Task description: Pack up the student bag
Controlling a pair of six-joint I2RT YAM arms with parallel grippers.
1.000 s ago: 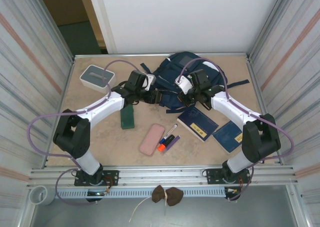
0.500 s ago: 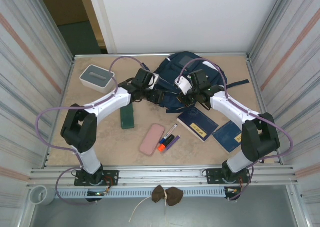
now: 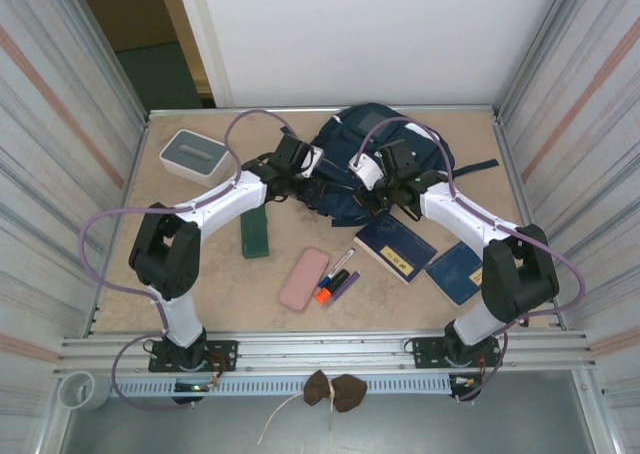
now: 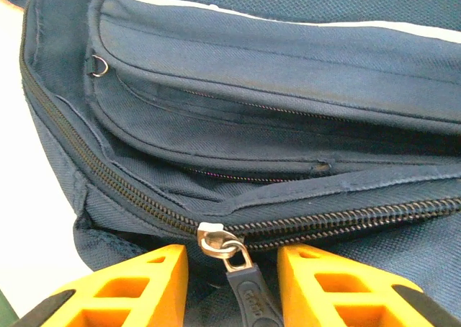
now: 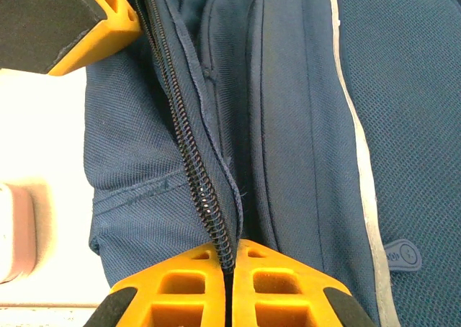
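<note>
The student bag (image 3: 375, 124) lies at the back middle of the table, navy with thin light stripes. My left gripper (image 3: 316, 185) is at its left edge, open. In the left wrist view the orange fingers (image 4: 155, 276) stand either side of the main zip's metal slider (image 4: 215, 240) and its dark pull tab (image 4: 248, 294), touching neither. My right gripper (image 3: 372, 196) is at the bag's near edge. In the right wrist view it is (image 5: 227, 261) shut on the bag's zip edge (image 5: 205, 190), with a left finger (image 5: 108, 10) at the top left.
A white-and-grey box (image 3: 195, 155) stands at the back left. In front of the bag lie a green case (image 3: 255, 234), a pink pencil case (image 3: 303, 278), some markers (image 3: 337, 277) and two blue notebooks (image 3: 395, 246) (image 3: 457, 271). Corrugated walls close in both sides.
My left arm has shifted slightly right, its gripper already at the bag's left edge before. The right arm has stayed put on the bag.
</note>
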